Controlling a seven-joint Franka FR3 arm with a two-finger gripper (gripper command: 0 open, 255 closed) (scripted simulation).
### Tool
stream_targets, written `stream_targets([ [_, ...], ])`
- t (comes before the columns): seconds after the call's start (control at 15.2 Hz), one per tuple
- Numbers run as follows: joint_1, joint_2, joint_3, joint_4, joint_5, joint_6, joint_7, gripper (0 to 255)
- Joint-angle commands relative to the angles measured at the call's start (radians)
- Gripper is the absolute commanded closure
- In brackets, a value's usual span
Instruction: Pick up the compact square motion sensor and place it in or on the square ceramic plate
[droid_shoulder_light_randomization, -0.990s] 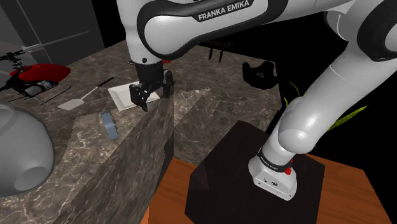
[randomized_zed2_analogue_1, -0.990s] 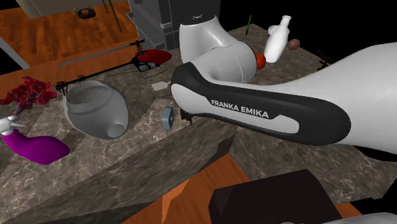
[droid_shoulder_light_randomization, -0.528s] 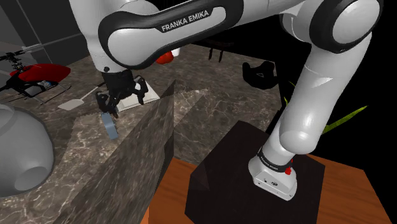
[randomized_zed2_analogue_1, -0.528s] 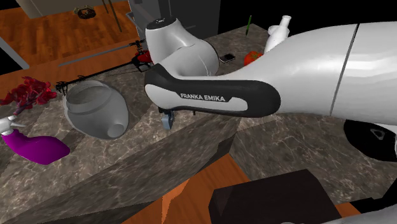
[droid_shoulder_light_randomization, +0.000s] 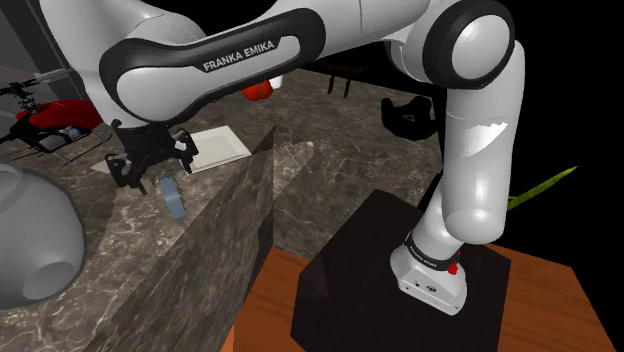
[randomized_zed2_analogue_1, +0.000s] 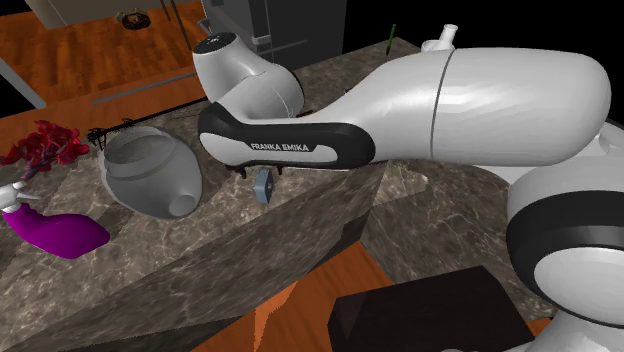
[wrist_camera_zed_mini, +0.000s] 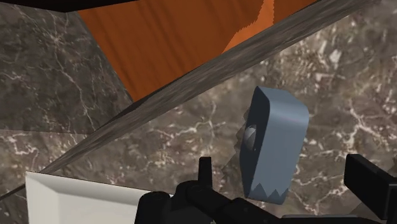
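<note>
Moved off the plate (droid_shoulder_light_randomization: 215, 148), tool (droid_shoulder_light_randomization: 150, 173) now straddles the motion sensor (wrist_camera_zed_mini: 273, 146).

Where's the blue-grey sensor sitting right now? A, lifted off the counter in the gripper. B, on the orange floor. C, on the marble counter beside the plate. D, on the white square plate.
C: the sensor rests on the marble counter, beside the white plate, untouched by the open gripper.
</note>
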Motion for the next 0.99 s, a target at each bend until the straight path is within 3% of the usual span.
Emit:
stream_targets([
  [0.0, 0.003, 0.011, -0.003, -0.009, -0.007, 0.019, 0.007, 0],
  [0.26, 0.001, 0.026, -0.009, -0.05, -0.019, 0.073, 0.015, 0],
  [0.79, 0.001, 0.026, -0.009, -0.05, -0.019, 0.073, 0.015, 0],
  [0.86, 0.001, 0.026, -0.009, -0.05, -0.019, 0.073, 0.015, 255],
  [0.92, 0.001, 0.026, -0.009, -0.05, -0.019, 0.073, 0.015, 255],
])
